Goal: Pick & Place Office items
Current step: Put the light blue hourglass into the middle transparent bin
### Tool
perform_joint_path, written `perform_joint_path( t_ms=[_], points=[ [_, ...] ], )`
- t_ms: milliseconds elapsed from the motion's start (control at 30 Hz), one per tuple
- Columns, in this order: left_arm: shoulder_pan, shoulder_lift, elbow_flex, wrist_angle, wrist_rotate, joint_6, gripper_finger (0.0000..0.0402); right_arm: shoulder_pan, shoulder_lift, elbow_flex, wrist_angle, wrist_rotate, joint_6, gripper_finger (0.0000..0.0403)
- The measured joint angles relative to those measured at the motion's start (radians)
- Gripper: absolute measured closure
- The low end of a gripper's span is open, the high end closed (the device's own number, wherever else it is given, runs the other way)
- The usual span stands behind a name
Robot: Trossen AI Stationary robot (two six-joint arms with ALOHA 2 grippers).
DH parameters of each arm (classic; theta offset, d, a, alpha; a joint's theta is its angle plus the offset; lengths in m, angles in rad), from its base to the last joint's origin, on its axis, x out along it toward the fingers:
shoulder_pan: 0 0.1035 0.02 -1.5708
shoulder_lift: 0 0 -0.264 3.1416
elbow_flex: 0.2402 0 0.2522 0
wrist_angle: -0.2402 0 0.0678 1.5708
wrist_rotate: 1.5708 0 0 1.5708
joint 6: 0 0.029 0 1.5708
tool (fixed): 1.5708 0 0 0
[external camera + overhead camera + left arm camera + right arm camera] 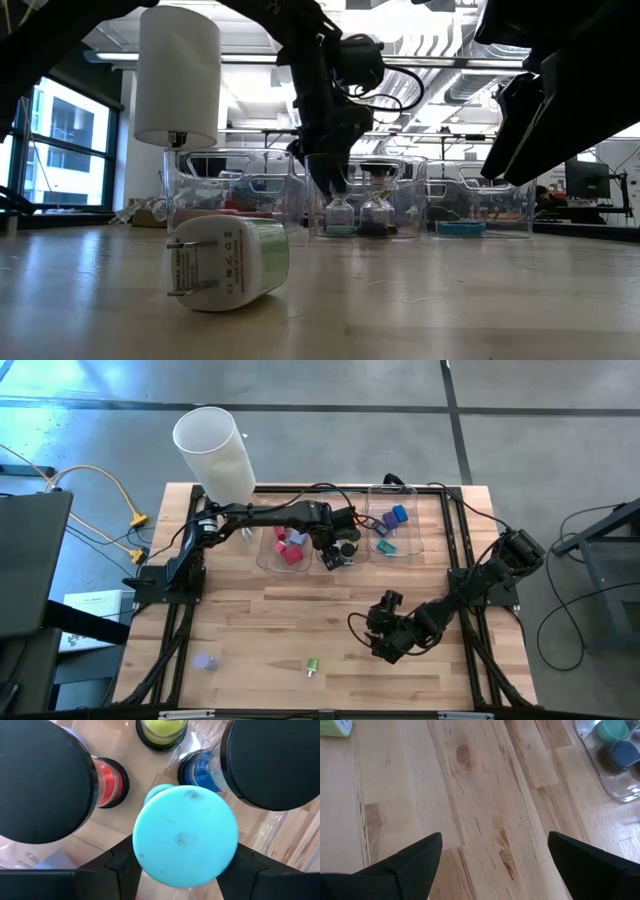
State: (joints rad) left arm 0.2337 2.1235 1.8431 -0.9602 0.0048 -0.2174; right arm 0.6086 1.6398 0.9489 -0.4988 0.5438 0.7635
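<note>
We see three clear trays (276, 556) in a row on the table (260, 630), beside the white cylinder (215, 450).

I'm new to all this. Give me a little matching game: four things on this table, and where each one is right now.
Things:
1. green piece
2. red blocks
3. left gripper
4. right gripper

Places:
A. open, above bare wood of the table
B. inside the left-hand tray
C. at the middle tray, closed on a light-blue cap
D. lying loose near the table's front edge

Pairs: 1-D, 2-B, 3-C, 4-A
</note>
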Motion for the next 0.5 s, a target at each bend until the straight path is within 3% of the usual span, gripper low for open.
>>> perform_joint_path(
  t_ms=[333, 500],
  points=[
    [0.0, 0.0, 0.0, 0.0, -0.002, 0.035, 0.0123, 0.0, 0.0, 0.0, -0.003, 0.0, 0.0, 0.005],
    [0.0, -0.019, 0.0, -0.027, -0.002, 0.086, 0.0113, 0.0, 0.0, 0.0, -0.009, 0.001, 0.0, 0.005]
  ],
)
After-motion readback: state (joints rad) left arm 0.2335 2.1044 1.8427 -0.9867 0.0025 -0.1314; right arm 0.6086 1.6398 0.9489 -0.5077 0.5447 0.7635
